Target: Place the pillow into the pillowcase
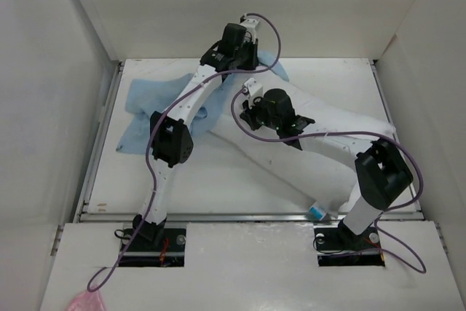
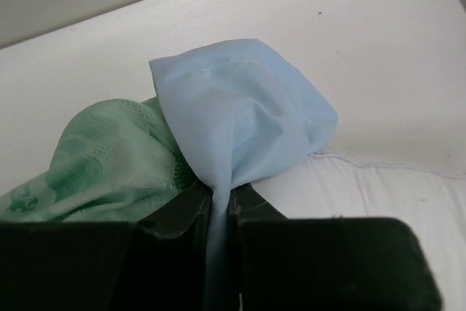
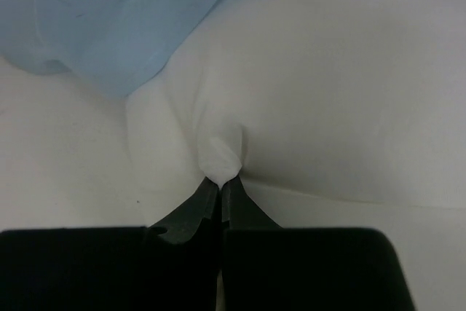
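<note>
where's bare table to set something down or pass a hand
Bare table: the far right corner behind the pillow, and the near left strip between pillowcase and front edge. Crowded mid-back, where the left gripper and right gripper pinch cloth.

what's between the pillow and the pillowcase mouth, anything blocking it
No separate object shows between them. The left gripper is shut on a fold of the pillowcase, its mint lining beside it. The right gripper pinches the pillow, with blue fabric lying against it. Whether the mouth is spread open cannot be told.
</note>
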Controlling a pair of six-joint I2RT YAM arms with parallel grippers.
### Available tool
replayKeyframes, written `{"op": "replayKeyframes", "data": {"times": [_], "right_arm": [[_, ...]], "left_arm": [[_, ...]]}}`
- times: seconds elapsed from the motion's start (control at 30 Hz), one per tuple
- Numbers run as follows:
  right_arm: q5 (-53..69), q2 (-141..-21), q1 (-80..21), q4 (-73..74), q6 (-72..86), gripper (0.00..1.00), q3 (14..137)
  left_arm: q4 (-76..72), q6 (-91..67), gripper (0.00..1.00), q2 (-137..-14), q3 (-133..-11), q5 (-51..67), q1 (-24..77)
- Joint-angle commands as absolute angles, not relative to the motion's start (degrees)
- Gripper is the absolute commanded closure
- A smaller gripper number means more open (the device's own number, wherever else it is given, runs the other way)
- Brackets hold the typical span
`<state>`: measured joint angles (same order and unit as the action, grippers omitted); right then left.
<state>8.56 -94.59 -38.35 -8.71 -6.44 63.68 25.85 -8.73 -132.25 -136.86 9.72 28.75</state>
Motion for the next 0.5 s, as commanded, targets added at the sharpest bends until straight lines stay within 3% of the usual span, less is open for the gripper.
{"op": "replayKeyframes", "data": {"times": [0.0,0.03,0.07,0.13,0.2,0.23,0.33,0.47], "right_arm": [[4.43,-97.99,-38.59,-13.7,-1.95,1.0,63.9],[0.48,-98.0,-38.06,-15.54,3.2,1.0,63.9],[-3.04,-98.0,-37.19,-15.56,5.34,1.0,63.9],[-4.57,-98.53,-33.59,-15.03,7.46,0.98,64.95],[-0.29,-98.53,-30.69,-12.93,8.09,0.89,66.52],[-0.26,-97.74,-30.67,-10.74,7.48,0.75,67.84],[1.14,-95.55,-30.06,-8.18,2.92,0.49,68.47],[3.33,-90.01,-31.2,-1.44,-7.71,0.32,68.47]], "left_arm": [[21.97,-9.57,0.89,-127.44,-140.01,15.83,32.43],[21.97,-9.58,0.35,-127.44,-140.01,15.82,32.43],[22.58,-10.19,0.0,-127.44,-140.01,14.43,32.43],[23.73,-11.25,0.0,-125.08,-138.7,11.88,32.43],[24.52,-11.25,0.0,-119.57,-136.16,8.28,31.82],[24.52,-11.25,0.0,-117.1,-132.31,3.82,31.82],[25.83,-14.04,0.0,-105.41,-124.74,-3.32,29.9],[25.84,-22.2,0.0,-87.93,-100.03,-14.48,28.39]]}}
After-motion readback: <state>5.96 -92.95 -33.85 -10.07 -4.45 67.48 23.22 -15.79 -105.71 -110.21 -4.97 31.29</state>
